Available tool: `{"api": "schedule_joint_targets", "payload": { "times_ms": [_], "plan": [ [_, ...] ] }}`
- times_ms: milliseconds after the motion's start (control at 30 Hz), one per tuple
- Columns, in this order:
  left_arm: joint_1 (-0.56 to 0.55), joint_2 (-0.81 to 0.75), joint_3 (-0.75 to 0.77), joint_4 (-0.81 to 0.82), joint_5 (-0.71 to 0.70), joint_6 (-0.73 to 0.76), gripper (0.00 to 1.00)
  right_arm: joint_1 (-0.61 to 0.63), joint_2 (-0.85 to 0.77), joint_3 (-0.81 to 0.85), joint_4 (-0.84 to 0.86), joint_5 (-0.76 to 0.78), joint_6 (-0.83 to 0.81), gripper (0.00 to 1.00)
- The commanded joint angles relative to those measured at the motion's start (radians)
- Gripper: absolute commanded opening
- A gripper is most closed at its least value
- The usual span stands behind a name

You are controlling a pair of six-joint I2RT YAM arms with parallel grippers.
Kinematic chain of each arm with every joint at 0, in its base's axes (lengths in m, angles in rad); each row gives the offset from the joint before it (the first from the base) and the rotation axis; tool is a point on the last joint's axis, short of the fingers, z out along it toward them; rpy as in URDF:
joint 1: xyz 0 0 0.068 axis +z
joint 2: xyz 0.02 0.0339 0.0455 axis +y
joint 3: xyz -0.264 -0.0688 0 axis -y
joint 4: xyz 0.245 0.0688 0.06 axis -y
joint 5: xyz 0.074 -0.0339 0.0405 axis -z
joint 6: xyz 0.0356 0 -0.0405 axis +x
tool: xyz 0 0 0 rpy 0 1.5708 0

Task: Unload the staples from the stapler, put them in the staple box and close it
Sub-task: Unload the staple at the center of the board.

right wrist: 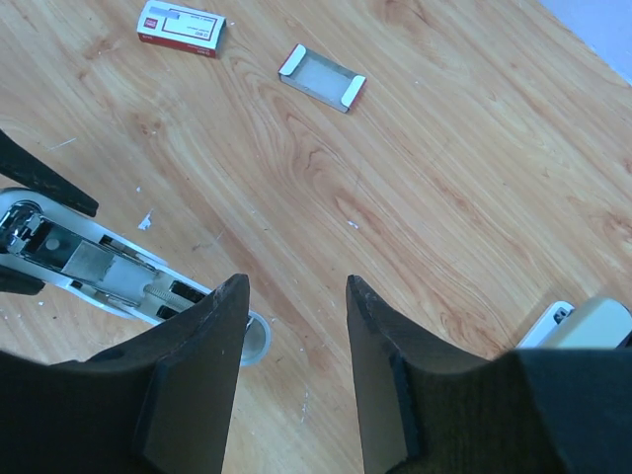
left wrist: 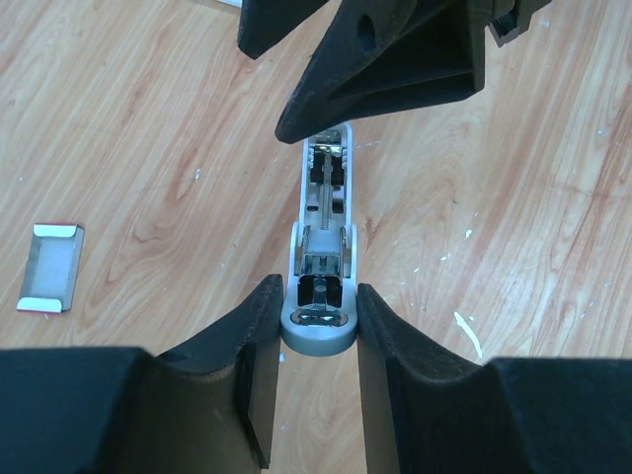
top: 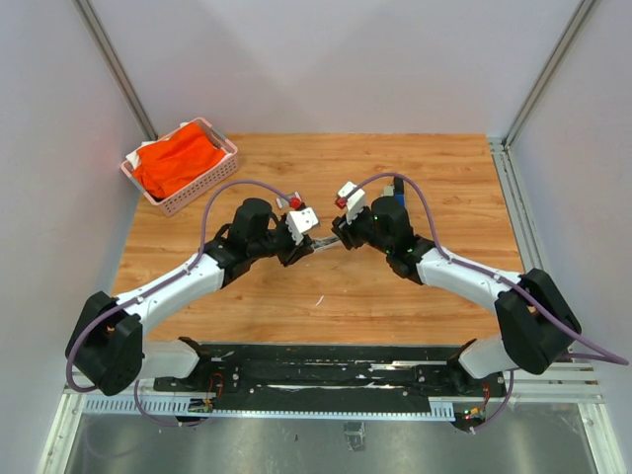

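Observation:
The stapler [left wrist: 323, 247] is light grey and is held open above the wooden table, its metal magazine with a spring facing up. My left gripper [left wrist: 318, 321] is shut on its rounded grey end. My right gripper [right wrist: 296, 306] is open at the stapler's other end [right wrist: 89, 259], with its left finger over the round tip and nothing between the fingers. In the top view both grippers meet at mid-table, left [top: 312, 243] and right [top: 341, 237]. I can make out no staples, neither in the magazine nor on the table.
A small white box with a red label [right wrist: 181, 27] and a flat open tray [right wrist: 322, 77] lie beyond the stapler; the tray also shows in the left wrist view [left wrist: 49, 269]. A pink basket with orange cloth [top: 183, 163] stands at the back left. A white and blue object [right wrist: 583, 324] sits by the right arm.

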Motion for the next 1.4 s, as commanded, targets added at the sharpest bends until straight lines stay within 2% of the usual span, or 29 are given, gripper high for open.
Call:
{"api": "schedule_joint_targets", "payload": {
  "times_ms": [0,367,567,733,933,1067,1167,1367],
  "plan": [
    [0.006,-0.010,-0.006,0.060,0.007,-0.046,0.00,-0.014,0.010,0.001,0.026,-0.057,-0.029,0.46],
    [0.051,0.061,0.006,0.091,0.040,-0.154,0.00,-0.025,-0.099,-0.073,0.039,-0.303,-0.287,0.48],
    [0.061,0.103,0.011,0.098,0.067,-0.202,0.00,-0.039,-0.089,-0.068,-0.017,-0.375,-0.345,0.49],
    [0.095,0.154,0.033,0.104,0.148,-0.308,0.00,-0.061,-0.093,-0.063,-0.070,-0.446,-0.402,0.49],
    [0.142,0.226,0.047,0.141,0.274,-0.412,0.00,-0.078,-0.145,-0.110,-0.188,-0.619,-0.704,0.50],
    [0.150,0.247,0.044,0.168,0.319,-0.457,0.00,-0.078,-0.136,-0.173,-0.124,-0.678,-0.795,0.50],
    [0.155,0.263,0.043,0.185,0.342,-0.503,0.00,-0.071,-0.102,-0.185,-0.084,-0.682,-0.795,0.50],
    [0.169,0.307,0.057,0.201,0.387,-0.575,0.00,-0.024,-0.026,-0.182,0.061,-0.480,-0.679,0.48]
  ]
}}
